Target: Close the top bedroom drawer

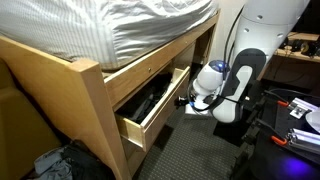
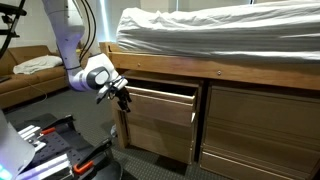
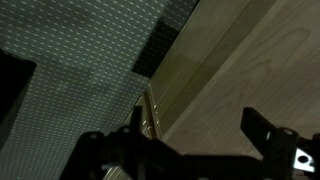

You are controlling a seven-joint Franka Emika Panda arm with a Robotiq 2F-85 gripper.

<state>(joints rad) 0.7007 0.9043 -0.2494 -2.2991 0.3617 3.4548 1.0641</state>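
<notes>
In an exterior view the wide, deep top drawer of pale honey-coloured wood shows its open inside, with something dark lying in it (too dim to name). The opposite exterior view hides the inside and shows the flat, plain front panel, standing proud of the bed frame above a second wooden drawer front that sits further back.

The drawer sits under the bed with white striped bedding, pulled partly out. Its long axis runs level along the bed's side, and the front faces out towards the robot.

The black claw on the white arm hangs at the drawer front's end, though contact cannot be made out. Only the wrist view shows its fingers spread wide, over grey textured carpet and pale wood.
</notes>
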